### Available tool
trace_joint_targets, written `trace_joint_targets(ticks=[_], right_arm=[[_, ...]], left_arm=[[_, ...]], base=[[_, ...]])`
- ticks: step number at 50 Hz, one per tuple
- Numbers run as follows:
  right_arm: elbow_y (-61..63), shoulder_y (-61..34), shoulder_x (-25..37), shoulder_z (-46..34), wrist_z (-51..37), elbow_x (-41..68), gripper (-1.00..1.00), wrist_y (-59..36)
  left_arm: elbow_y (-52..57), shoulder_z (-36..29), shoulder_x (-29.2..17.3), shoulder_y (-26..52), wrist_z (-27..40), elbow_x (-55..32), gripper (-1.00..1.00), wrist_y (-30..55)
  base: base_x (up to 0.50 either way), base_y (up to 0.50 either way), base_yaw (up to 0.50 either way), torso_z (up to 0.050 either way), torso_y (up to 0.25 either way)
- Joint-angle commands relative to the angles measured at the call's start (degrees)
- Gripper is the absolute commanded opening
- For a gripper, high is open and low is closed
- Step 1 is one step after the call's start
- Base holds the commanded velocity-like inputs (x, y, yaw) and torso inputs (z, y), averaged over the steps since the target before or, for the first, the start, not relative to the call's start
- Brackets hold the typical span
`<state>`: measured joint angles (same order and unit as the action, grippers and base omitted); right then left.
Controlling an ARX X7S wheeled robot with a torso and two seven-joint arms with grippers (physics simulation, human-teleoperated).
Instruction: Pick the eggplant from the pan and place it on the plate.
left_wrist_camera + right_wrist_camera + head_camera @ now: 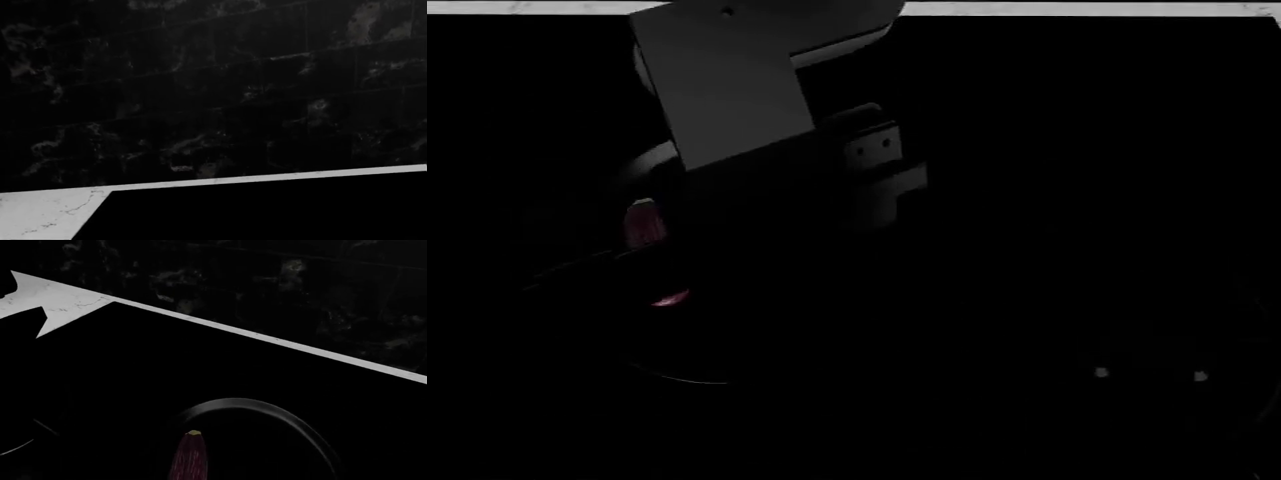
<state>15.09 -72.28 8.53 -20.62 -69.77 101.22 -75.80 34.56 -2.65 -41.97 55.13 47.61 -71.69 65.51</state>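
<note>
The scene is very dark, and most of the tabletop [200, 365] reads as plain black with a pale marble strip along its far edge. In the right wrist view the eggplant [189, 460] lies inside the pan [293, 425], a magenta-purple oval with fine streaks and a small yellowish tip pointing toward the pan's far rim; only a thin shiny arc of that rim stands out against the black. Behind the far edge rises a dark marbled wall [300, 285]. In the head view a grey arm [727, 80] reaches down from the top of the picture over the left half of the tabletop, and 2 faint pink glints show beside and below it, too dim to identify with certainty. Neither claw can be made out in any view, so whether they are open or closed cannot be told. The left wrist view shows only the marbled wall, the pale strip and black surface. The plate is not discernible in the darkness.
</note>
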Motion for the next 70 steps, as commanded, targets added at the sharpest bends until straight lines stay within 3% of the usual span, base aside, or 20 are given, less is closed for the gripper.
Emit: trace_joint_targets(ticks=[1, 40, 70], right_arm=[[-1.7, 1.79, -0.06, 0.12, 1.29, 2.93, 1.0, 4.03], [-0.85, 3.77, 0.88, -3.2, 3.77, 2.41, 1.0, 6.53], [-4.67, 4.12, 1.47, -5.31, 11.27, -3.75, 1.0, 8.36]], left_arm=[[-2.88, -0.37, 1.52, -0.35, -1.97, 1.88, 1.0, -2.15], [-1.72, 0.32, 0.29, -2.15, -1.21, 1.06, 1.0, -3.05], [-3.19, -1.17, 0.11, -2.69, -3.14, 3.62, 1.0, -4.79]], base=[[0.0, 0.0, 0.0, 0.0, 0.0], [0.0, 0.0, 0.0, 0.0, 0.0], [0.0, 0.0, 0.0, 0.0, 0.0]])
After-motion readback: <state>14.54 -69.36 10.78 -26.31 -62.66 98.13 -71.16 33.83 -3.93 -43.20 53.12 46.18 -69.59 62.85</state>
